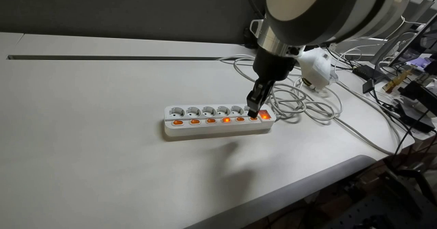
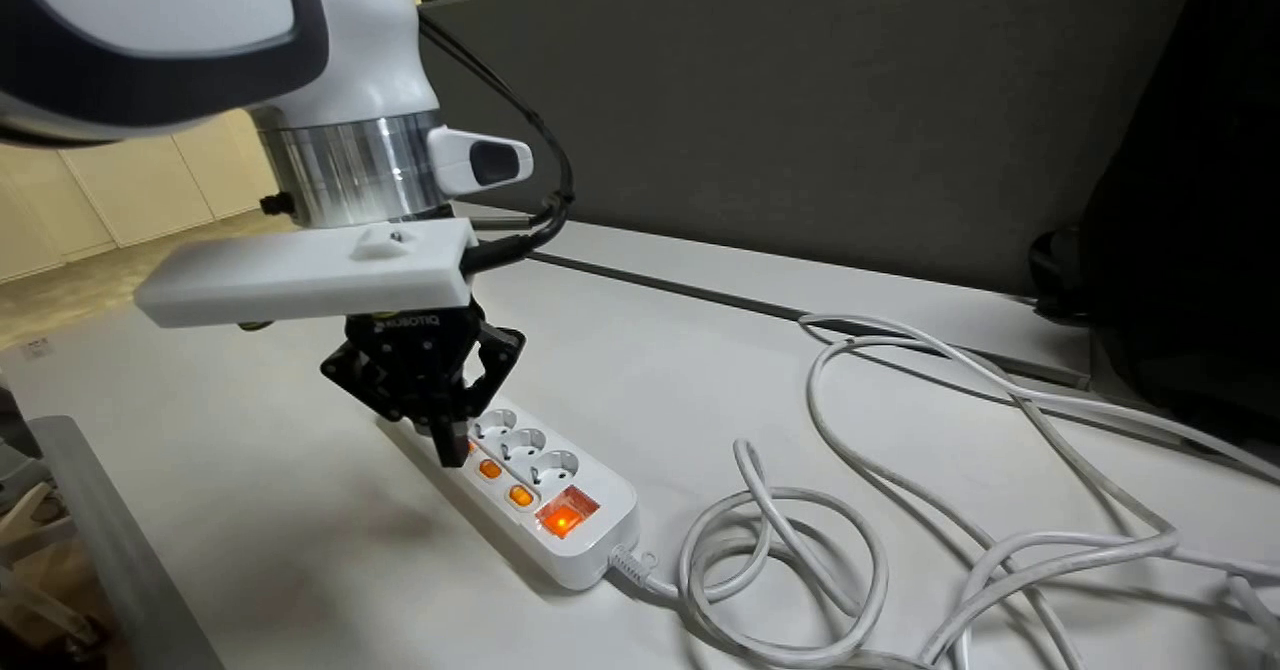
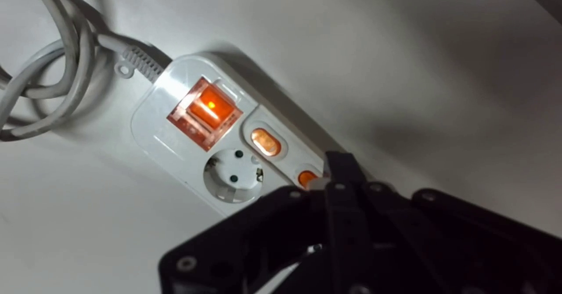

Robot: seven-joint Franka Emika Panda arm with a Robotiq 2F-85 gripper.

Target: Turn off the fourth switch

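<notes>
A white power strip lies on the white table with a row of orange switches beside its sockets. The fourth switch from the left end glows in an exterior view; the other small switches are unlit there. The large red main switch is lit and also shows in the wrist view. My gripper is shut and empty, pointing down above the strip; it also shows in an exterior view. In the wrist view the gripper partly covers a small switch and hides the fourth switch.
A coiled grey-white cable runs from the strip's main-switch end. A dark partition stands behind the table. Electronics and cables lie at the far right. The table's rounded grey edge is in front.
</notes>
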